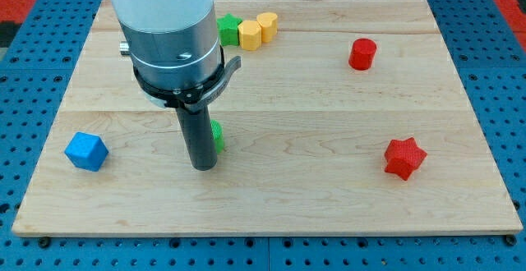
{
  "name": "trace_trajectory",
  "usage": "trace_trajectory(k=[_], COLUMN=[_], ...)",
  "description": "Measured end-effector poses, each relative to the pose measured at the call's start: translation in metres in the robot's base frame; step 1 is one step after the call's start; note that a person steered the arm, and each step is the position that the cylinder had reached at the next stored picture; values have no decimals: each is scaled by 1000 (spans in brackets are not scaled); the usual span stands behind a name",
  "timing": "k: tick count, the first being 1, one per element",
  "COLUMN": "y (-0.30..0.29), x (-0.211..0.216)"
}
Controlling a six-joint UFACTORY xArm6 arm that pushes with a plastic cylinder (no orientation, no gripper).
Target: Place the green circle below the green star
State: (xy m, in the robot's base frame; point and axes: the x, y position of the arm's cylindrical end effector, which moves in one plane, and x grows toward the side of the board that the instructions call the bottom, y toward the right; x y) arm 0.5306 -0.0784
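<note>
The green circle (pixel 218 134) shows only as a sliver at the right side of my rod, near the board's middle left; most of it is hidden behind the rod. My tip (pixel 203 166) rests on the board just below and left of it, touching or nearly touching. The green star (pixel 228 28) sits at the view's top, partly hidden by the arm's body, well above the green circle.
A yellow hexagon (pixel 249 34) and a yellow heart-like block (pixel 267 25) sit right of the green star. A red cylinder (pixel 362 54) is at upper right, a red star (pixel 404 158) at lower right, a blue cube (pixel 86 151) at lower left.
</note>
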Motion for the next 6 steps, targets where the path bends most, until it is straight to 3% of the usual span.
trace_trajectory(k=[2, 6], y=[6, -14], x=[-32, -47])
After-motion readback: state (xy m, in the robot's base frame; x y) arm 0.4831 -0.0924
